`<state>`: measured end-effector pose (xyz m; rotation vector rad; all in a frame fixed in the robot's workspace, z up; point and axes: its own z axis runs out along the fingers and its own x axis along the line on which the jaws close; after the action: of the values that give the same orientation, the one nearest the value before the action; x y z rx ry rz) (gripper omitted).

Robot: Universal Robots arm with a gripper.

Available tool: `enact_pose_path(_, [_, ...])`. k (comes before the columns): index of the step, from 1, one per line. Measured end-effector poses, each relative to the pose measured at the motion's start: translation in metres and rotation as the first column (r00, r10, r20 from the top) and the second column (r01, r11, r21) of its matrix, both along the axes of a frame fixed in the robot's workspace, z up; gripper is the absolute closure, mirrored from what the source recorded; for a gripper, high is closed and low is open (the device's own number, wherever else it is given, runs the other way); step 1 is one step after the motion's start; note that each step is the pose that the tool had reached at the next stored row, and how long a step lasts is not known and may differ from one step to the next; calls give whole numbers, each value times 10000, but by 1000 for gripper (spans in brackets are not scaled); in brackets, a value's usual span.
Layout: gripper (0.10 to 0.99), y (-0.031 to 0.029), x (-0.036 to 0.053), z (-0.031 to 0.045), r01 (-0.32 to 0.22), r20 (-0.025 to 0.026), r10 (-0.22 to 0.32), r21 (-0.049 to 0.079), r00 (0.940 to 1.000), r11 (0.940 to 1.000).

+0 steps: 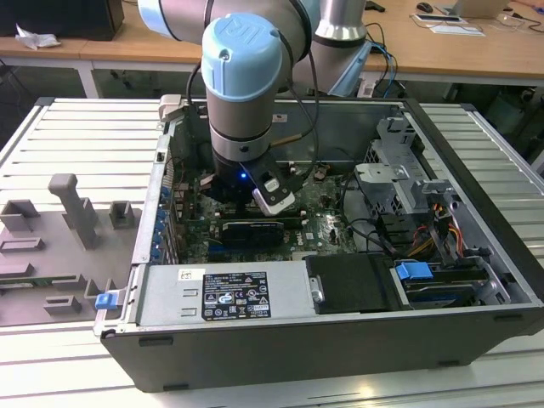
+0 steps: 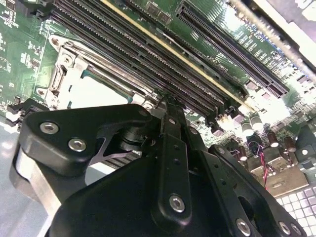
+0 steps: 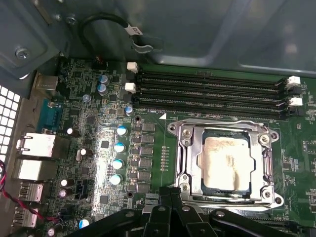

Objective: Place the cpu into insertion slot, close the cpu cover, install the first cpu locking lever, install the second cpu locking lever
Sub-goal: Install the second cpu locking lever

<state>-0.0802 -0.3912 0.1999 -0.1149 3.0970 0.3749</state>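
Note:
The cpu (image 3: 228,163) lies in the insertion slot (image 3: 199,170), its pale metal face showing through the cut-out of the cpu cover (image 3: 189,153). The cover lies flat over it. A thin wire lever (image 3: 222,123) runs along the cover's edge beside the memory slots. My gripper (image 3: 169,193) is shut, its black fingertips (image 3: 176,191) together at the socket's edge; whether they touch a lever is hidden. The second wrist view has the cpu (image 2: 94,91) and cover (image 2: 63,69) just beyond the gripper (image 2: 165,103). In the exterior view the gripper (image 1: 255,194) is down inside the computer case.
Long black memory slots (image 3: 212,89) run beside the socket, and capacitors (image 3: 118,148) and rear ports (image 3: 37,145) stand on its other side. The grey power supply (image 1: 221,293) and drive cage (image 1: 399,174) fill part of the case. A grey fixture (image 1: 72,212) sits at the exterior view's left.

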Motion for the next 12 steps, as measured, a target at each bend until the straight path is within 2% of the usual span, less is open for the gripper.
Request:
enact_pose_path(2, [980,5,-2,50,1,2,-1,19,10000,10000])
enact_pose_path(4, [980,25,-3,66,0,6,0,31,10000,10000])
enact_pose_path(6, [980,41,-7,54,0,8,0,55,10000,10000])
enact_pose_path(10, [980,52,-31,13,0,6,0,275,10000,9996])
enact_pose_path(12, [980,52,-31,-5,1,7,-1,310,10000,9995])
